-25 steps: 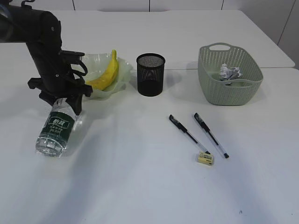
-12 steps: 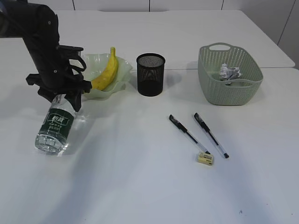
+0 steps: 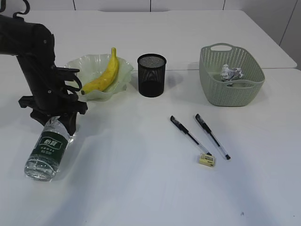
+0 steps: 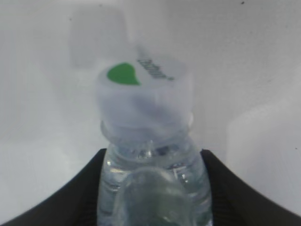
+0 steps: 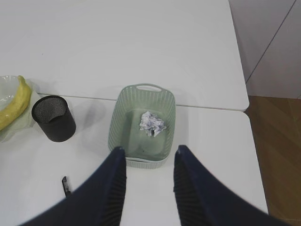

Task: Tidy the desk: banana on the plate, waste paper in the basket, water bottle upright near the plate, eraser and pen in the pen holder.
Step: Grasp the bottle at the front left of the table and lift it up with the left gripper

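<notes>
A plain office or lab room set up as a desk: a wide white tabletop [image 3: 155,188] made of abutting white tables, pale panelled walls behind, wood flooring [image 5: 277,155] at the edge, and desk items such as a black mesh pen holder [image 3: 151,75] and pens [image 3: 190,135].

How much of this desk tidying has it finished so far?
Done: banana on the plate, waste paper in the basket. In hand: the left hand grips the tilted water bottle by its neck. Left: two pens and the eraser outside the pen holder.
</notes>
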You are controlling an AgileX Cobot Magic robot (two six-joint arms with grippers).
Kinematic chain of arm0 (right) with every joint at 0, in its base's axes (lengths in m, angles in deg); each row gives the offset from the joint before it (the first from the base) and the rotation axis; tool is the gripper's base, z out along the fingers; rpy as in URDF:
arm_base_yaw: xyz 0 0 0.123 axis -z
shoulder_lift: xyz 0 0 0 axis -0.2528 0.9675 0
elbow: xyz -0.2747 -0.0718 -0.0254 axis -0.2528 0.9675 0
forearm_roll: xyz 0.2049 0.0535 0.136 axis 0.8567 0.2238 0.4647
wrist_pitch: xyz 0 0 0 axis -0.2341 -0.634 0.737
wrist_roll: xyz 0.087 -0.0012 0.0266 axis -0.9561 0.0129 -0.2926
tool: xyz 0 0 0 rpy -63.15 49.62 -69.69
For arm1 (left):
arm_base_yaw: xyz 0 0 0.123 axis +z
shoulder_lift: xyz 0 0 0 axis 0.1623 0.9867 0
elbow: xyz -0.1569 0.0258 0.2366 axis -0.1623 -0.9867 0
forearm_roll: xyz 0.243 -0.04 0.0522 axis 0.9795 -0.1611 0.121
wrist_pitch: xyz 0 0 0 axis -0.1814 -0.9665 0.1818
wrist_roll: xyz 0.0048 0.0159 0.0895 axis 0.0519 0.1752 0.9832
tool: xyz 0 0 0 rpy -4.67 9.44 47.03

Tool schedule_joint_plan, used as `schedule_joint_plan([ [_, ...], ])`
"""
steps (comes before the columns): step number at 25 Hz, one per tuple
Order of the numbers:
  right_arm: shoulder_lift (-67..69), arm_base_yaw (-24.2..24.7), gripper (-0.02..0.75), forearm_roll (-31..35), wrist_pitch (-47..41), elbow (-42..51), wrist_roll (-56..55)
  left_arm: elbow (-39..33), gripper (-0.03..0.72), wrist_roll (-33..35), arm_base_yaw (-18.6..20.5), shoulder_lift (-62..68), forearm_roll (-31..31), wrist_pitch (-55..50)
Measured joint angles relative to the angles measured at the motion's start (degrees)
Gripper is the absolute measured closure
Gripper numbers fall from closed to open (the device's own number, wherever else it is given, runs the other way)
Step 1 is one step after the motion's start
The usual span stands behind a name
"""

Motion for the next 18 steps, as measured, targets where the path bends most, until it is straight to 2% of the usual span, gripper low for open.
schedule_joint_plan([
  [3, 0.0, 0.0, 0.477, 0.0, 0.0, 0.0, 0.0, -2.5, 0.314, 0.0, 0.0, -2.4, -0.1, 2.0],
  [13, 0.0, 0.0, 0.477, 0.5, 0.0, 0.0, 0.0, -4.3, 0.314, 0.0, 0.0, -10.6, 0.1, 2.4],
  [18, 0.0, 0.0, 0.477, 0.6, 0.0, 0.0, 0.0, -9.0, 0.314, -0.5, 0.0, -16.8, 0.1, 6.0],
])
